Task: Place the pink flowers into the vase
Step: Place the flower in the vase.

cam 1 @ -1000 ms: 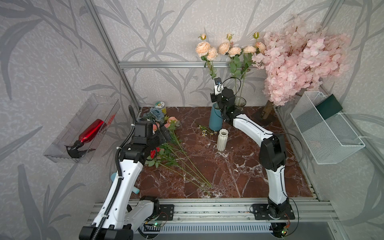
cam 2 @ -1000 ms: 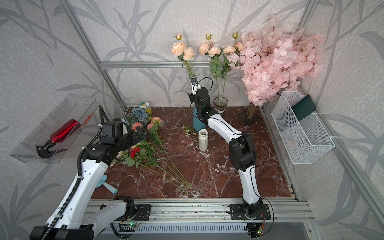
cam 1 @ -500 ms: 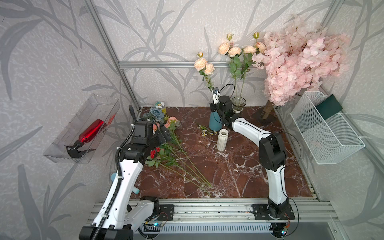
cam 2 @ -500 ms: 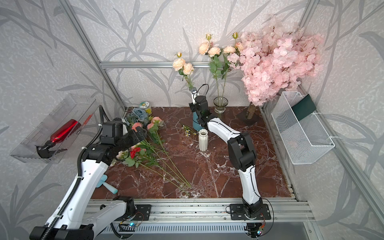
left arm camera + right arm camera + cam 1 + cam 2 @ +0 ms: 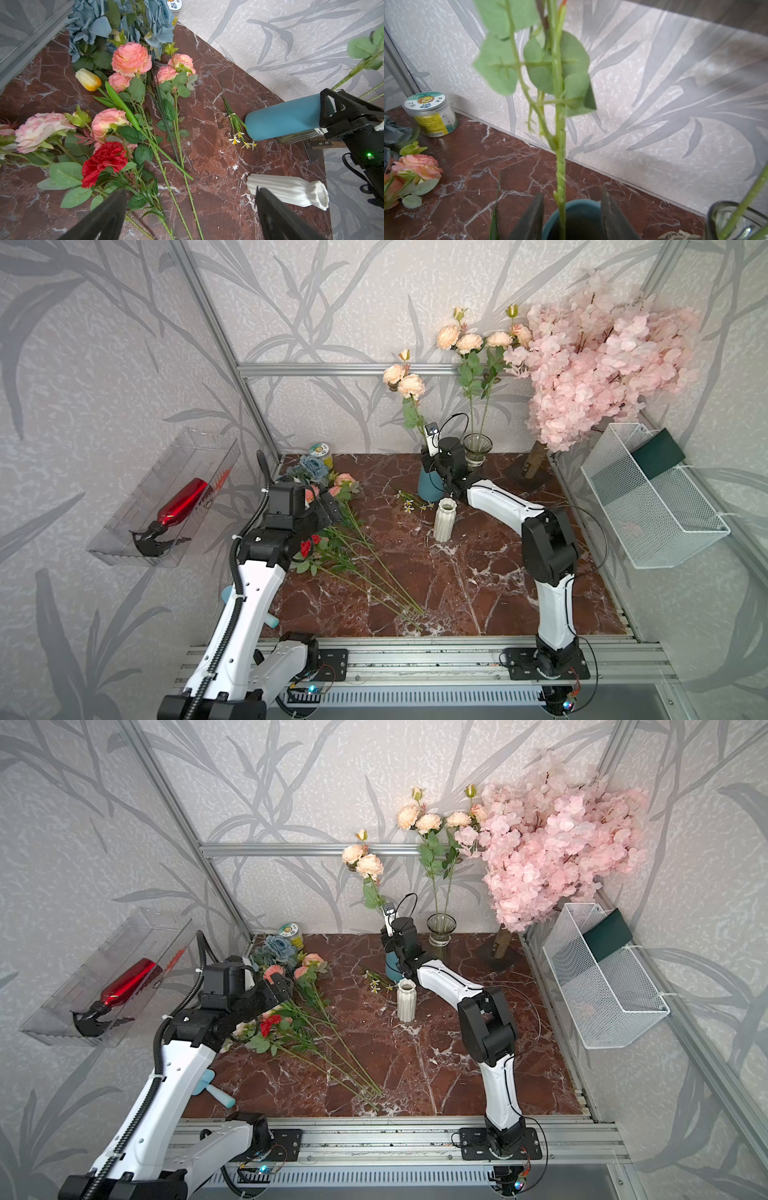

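Pink flowers (image 5: 560,162) between parted right fingers (image 5: 532,220)

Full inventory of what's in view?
blue vase: one, teal, back
glass vase: one, clear, back
ribbed vase: one, white, centre
loose pink flowers: several, salmon, heaped on table
pink stem: one, peach, in blue vase
pink bunch: one, peach, in glass vase
blue-grey flowers: bunch, behind heap
red flower: one, in heap
yellow tulip: one, in heap
blossom tree: one, pink, corner
jar: one, yellow-labelled, back wall
spray bottle: one, red, wall tray
wire basket: one, white, wall
left hand: open, over heap
right hand: open, astride pink stem
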You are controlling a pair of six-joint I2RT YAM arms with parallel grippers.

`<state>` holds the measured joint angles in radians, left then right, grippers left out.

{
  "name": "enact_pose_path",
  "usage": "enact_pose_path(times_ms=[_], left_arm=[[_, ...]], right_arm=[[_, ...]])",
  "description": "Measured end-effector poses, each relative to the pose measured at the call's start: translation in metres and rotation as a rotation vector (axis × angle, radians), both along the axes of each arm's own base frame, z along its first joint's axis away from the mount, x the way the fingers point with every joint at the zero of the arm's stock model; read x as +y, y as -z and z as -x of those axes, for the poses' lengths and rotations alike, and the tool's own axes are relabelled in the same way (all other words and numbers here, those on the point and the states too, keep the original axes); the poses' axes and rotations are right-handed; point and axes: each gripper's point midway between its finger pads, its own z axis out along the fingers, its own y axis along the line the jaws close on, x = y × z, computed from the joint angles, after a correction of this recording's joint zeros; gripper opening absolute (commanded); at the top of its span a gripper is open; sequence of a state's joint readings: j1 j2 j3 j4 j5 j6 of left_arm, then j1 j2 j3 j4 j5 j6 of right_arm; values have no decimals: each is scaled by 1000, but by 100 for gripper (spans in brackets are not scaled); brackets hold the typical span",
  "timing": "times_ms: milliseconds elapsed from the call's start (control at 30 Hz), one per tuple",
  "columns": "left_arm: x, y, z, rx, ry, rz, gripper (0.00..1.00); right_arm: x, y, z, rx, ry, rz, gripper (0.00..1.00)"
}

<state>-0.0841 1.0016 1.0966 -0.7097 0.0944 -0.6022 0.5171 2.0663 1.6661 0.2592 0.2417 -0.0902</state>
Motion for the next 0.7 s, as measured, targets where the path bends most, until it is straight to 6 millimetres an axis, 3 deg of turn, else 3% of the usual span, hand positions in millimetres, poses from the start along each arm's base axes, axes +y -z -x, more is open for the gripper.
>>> enact_pose_path(times_ms=[167,367,600,700], left_arm=[[0,-3,2,-10,-1,1,98],[7,3,7,21,-30,-22,97],[19,-6,14,34,-91,-58,93],[29,-8,22,48,-139,-91,93]], right_arm=[[-3,-18,9,-23,-9,-7,58],[-4,-59,29,-85,-26,-28,60],[-8,-115,70,-155,-58,-68,60],[-5,-128,94,-156,-78,-82,60]])
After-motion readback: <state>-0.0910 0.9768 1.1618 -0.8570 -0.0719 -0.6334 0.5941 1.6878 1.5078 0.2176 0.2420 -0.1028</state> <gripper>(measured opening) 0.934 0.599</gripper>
